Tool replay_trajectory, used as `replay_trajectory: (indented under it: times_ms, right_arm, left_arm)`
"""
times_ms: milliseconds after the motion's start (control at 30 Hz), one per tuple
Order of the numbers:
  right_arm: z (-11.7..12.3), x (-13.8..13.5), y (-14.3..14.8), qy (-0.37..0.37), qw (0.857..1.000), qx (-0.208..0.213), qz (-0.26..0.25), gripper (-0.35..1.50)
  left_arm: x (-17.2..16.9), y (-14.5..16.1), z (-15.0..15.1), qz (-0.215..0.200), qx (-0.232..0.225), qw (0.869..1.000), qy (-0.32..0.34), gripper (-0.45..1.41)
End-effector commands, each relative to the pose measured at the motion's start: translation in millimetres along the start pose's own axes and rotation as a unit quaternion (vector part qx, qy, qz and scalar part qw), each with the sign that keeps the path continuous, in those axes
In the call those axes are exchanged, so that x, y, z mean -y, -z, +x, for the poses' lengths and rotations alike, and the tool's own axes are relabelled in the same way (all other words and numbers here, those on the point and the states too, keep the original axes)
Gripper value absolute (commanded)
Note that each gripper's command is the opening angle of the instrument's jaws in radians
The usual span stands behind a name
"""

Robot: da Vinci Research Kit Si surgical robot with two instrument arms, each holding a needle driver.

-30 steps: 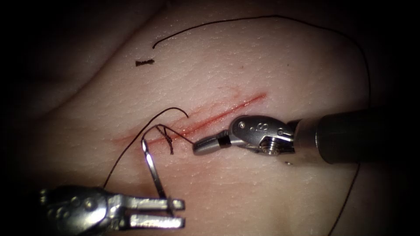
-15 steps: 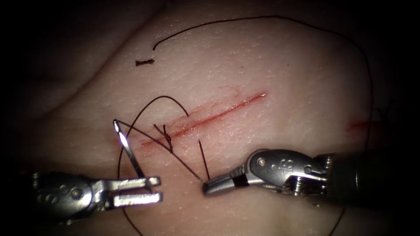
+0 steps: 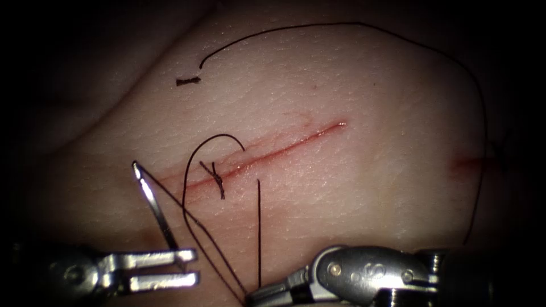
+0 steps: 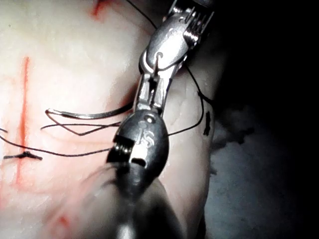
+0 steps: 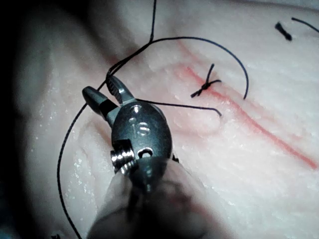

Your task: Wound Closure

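Observation:
The cut (image 3: 273, 152) runs slantwise across the tissue (image 3: 352, 193), with one knotted stitch (image 3: 218, 181) near its lower left end. My left tool (image 3: 190, 266) is shut on the curved needle (image 3: 153, 204) near its tip. The needle is free of the tissue, left of the cut, tail up. In the left wrist view the needle (image 4: 84, 116) lies sideways in the left tool (image 4: 148, 102). My right tool (image 3: 253, 297) is low, below the cut. In the right wrist view the right tool (image 5: 99, 85) stands open, and dark thread (image 5: 199, 40) passes by its jaws. The stitch (image 5: 205, 87) lies beyond.
A thread loop (image 3: 196, 153) rises over the cut beside the stitch. A long strand (image 3: 352, 24) arcs over the far tissue and down the right side. A short cut piece of thread (image 3: 187, 81) lies at the upper left. A red smear (image 3: 472, 164) marks the right edge.
The right tool drew thread away from the stitch towards the lower edge, then its jaws opened. The left tool moved left and down with the needle in its jaws.

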Motion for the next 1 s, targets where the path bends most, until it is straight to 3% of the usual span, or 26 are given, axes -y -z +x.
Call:
replay_trajectory:
  times_ms: [33,200,533,1000]
  right_arm:
    - [-0.7,-1.1,-0.7,0.002,1.000,0.007,-0.012,1.08]
    - [-1.0,-3.3,0.5,0.025,0.998,0.018,-0.052,1.25]
    - [-2.9,-8.8,3.2,0.072,0.992,0.045,-0.093,1.10]
    - [-10.0,-12.0,-2.0,0.152,0.981,0.061,-0.101,1.13]
  left_arm:
    - [-0.4,-0.4,-0.7,-0.002,0.000,1.000,0.001,-0.45]
    - [-0.5,0.9,-0.8,-0.001,0.000,1.000,-0.002,-0.45]
    - [-0.7,3.0,-1.0,0.010,0.004,1.000,-0.001,-0.45]
    - [-1.4,3.1,0.6,0.017,0.005,1.000,-0.004,-0.45]
